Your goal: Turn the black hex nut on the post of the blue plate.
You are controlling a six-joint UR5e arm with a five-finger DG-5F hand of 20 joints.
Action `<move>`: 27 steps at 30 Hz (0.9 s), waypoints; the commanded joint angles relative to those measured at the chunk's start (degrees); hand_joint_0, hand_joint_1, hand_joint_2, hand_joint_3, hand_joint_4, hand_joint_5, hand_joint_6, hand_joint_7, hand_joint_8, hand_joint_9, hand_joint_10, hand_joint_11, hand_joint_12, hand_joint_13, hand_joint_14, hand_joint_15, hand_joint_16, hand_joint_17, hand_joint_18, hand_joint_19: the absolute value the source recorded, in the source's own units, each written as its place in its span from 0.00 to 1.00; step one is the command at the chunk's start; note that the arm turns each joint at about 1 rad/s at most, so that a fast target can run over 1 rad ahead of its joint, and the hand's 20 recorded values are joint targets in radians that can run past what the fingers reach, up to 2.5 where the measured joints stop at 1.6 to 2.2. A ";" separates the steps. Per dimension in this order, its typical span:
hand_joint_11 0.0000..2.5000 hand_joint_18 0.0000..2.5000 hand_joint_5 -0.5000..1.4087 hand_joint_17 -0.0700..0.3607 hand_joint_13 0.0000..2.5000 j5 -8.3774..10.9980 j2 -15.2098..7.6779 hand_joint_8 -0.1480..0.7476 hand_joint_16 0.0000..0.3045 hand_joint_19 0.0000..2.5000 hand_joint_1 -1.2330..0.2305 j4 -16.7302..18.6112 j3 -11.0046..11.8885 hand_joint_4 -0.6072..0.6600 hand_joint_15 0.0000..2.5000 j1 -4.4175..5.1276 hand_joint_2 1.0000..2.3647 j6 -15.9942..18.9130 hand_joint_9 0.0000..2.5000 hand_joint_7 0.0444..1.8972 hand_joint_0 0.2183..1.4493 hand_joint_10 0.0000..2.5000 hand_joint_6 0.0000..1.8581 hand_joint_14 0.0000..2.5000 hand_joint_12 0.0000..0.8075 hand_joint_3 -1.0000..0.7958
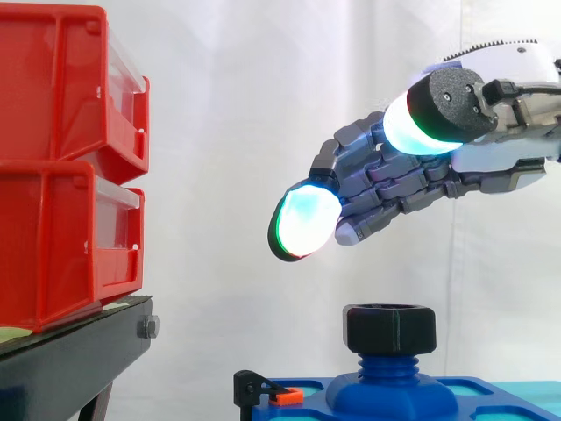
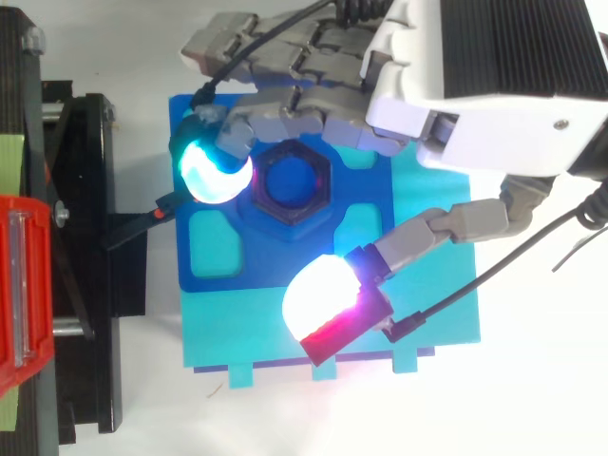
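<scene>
A black hex nut (image 1: 389, 327) sits on the blue threaded post (image 1: 391, 366) of the blue plate (image 2: 214, 256); from above the nut (image 2: 291, 180) shows as a dark hexagon around the post's top. My hand (image 1: 399, 180) hovers above and slightly right of the nut, not touching it. Its fingers are spread and fairly straight, with one glowing cyan fingertip (image 1: 304, 221) up and to the left of the nut. In the top view the hand (image 2: 313, 81) reaches over the plate, and the thumb's white pad (image 2: 321, 294) lies on the near side.
Two stacked red bins (image 1: 66, 167) stand on a black stand (image 1: 70, 351) at the left. A small black clamp with an orange tab (image 1: 267, 392) sits at the plate's left edge. The blue plate lies on a cyan base (image 2: 427, 313).
</scene>
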 commanded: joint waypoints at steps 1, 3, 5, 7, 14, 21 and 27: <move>0.00 0.07 0.14 0.49 0.04 0.05 0.05 0.49 0.20 0.12 0.57 0.10 -0.01 0.68 0.00 0.03 0.00 -0.52 0.03 0.35 0.12 0.00 0.27 0.00 0.52 0.28; 0.00 0.07 0.14 0.49 0.04 0.14 0.05 0.49 0.20 0.12 0.57 0.19 -0.01 0.68 0.00 0.03 0.00 -0.61 0.03 0.36 0.12 0.00 0.27 0.00 0.52 0.28; 0.00 0.07 0.14 0.48 0.04 0.14 0.05 0.49 0.20 0.12 0.57 0.19 -0.01 0.68 0.00 0.03 0.00 -0.61 0.03 0.36 0.12 0.00 0.27 0.00 0.52 0.28; 0.00 0.07 0.14 0.48 0.04 0.23 -0.03 0.49 0.20 0.12 0.58 0.19 -0.01 0.68 0.00 0.03 0.00 -0.87 0.04 0.36 0.12 0.00 0.27 0.00 0.52 0.28; 0.00 0.07 0.14 0.48 0.04 0.14 -0.03 0.50 0.20 0.12 0.58 0.27 -1.85 0.68 0.00 -0.06 0.00 -0.96 0.04 0.36 0.13 0.00 0.27 0.00 0.52 0.28; 0.00 0.07 0.14 0.48 0.04 0.14 0.05 0.50 0.20 0.12 0.58 3.00 -3.08 0.68 0.00 -0.32 0.00 -0.69 0.04 0.36 0.13 0.00 0.27 0.00 0.52 0.28; 0.00 0.07 0.14 0.48 0.04 -0.03 -0.03 0.50 0.20 0.12 0.58 3.26 -3.08 0.68 0.00 -0.85 0.00 -1.05 0.04 0.36 0.13 0.00 0.27 0.00 0.52 0.28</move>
